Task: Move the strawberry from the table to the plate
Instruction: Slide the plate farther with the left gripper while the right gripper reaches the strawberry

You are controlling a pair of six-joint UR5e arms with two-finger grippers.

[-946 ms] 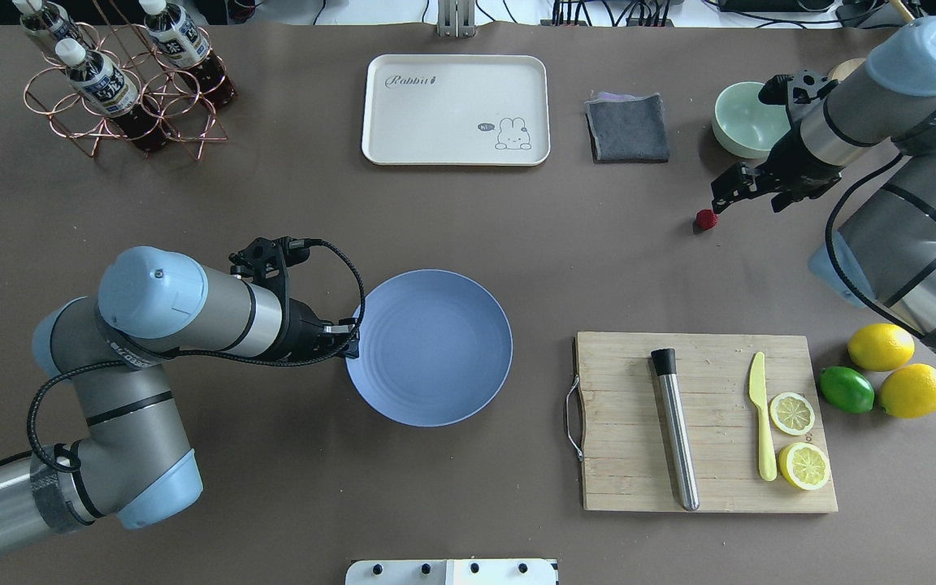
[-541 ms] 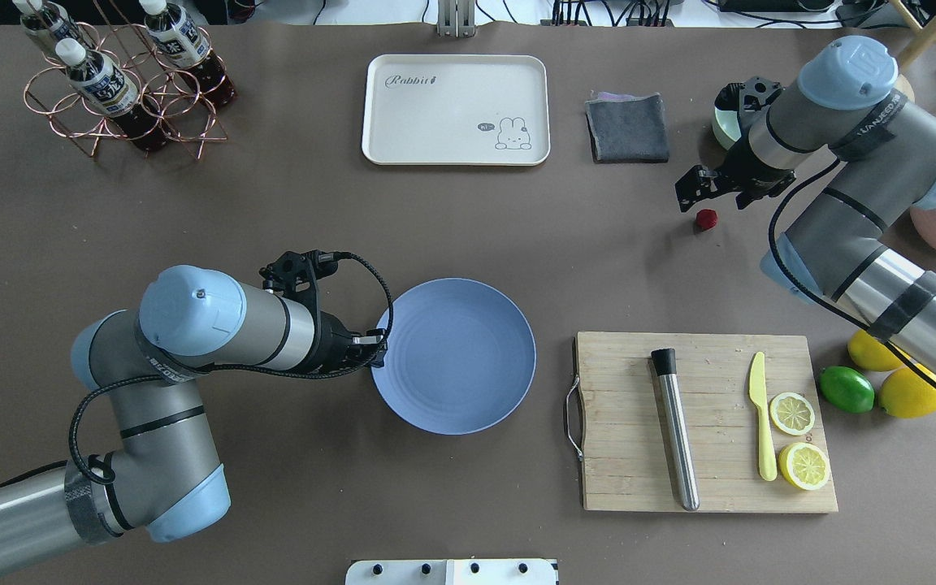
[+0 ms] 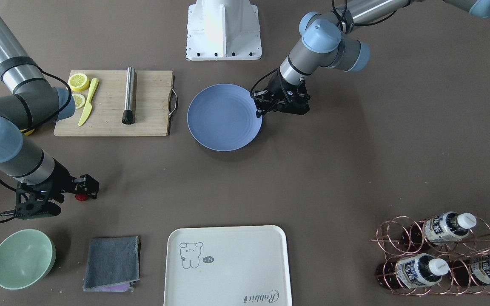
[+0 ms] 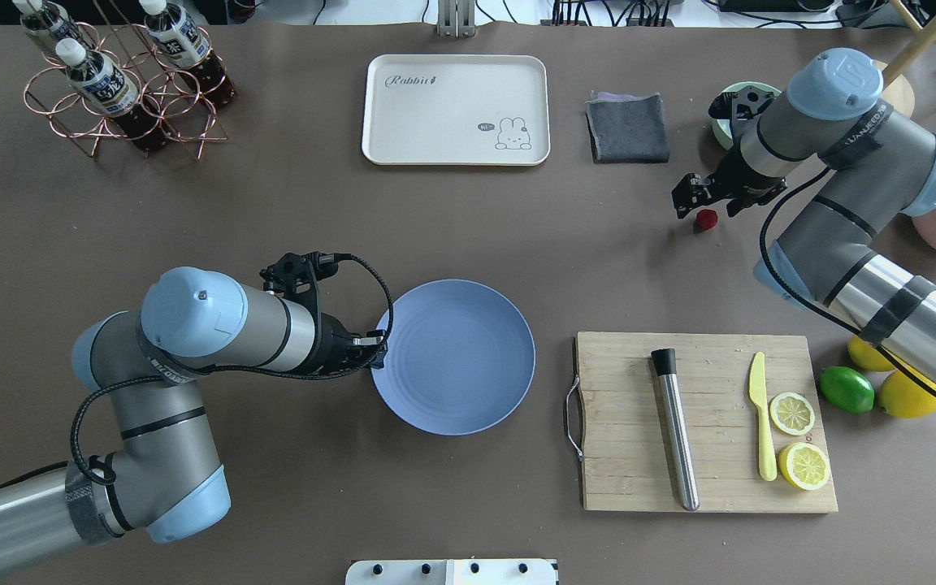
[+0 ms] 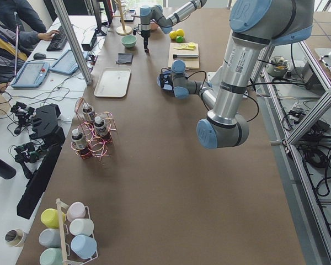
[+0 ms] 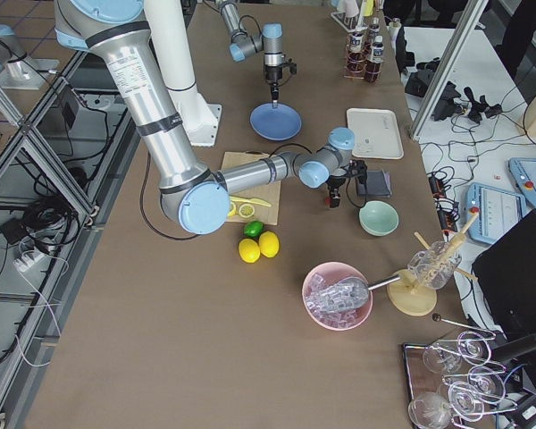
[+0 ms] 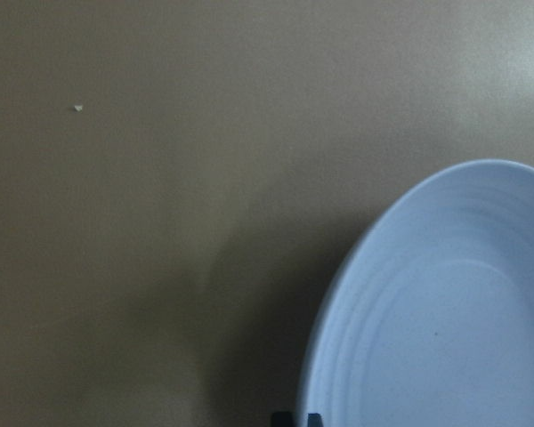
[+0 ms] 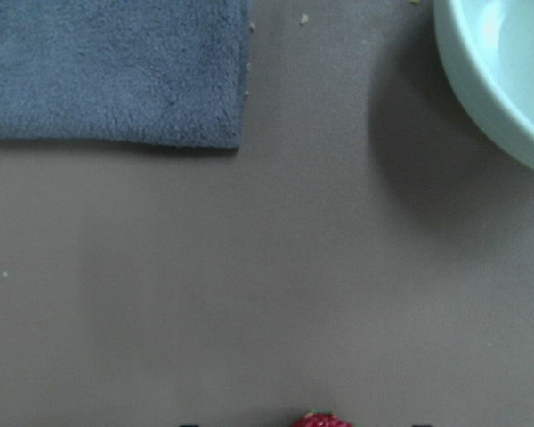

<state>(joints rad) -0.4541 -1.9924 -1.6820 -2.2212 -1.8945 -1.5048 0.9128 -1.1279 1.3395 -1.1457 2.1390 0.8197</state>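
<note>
Two arms work over the tabletop (image 4: 273, 211), each folded at the elbow.

Right arm: it enters from the near right, bends far to the right, and runs its forearm leftward. The wrist turns so that the right pincer (image 4: 705, 205) points straight down. Its fingers are spread. In the right wrist view their tips show only as dark slivers at the bottom edge, one on either side of the strawberry (image 4: 706, 219) and apart from it.

Strawberry: it lies on the far right part of the tabletop, directly under the pincer and well apart from the plate (image 4: 452, 357). A grey cloth (image 4: 628, 128) lies farther off to its left. A mint-green bowl (image 3: 23, 258) stands farther off to its right, partly covered by the wrist in the overhead view.

Left arm: it enters from the near left, doubles back at the elbow, and lays its forearm low and nearly level, pointing right. The left pincer (image 4: 376, 351) meets the plate's left rim. In the left wrist view its tips sit pressed close together at that edge, pinching the rim.

Plate: it rests flat near the middle of the tabletop, just left of a wooden cutting board (image 4: 622, 422).
</note>
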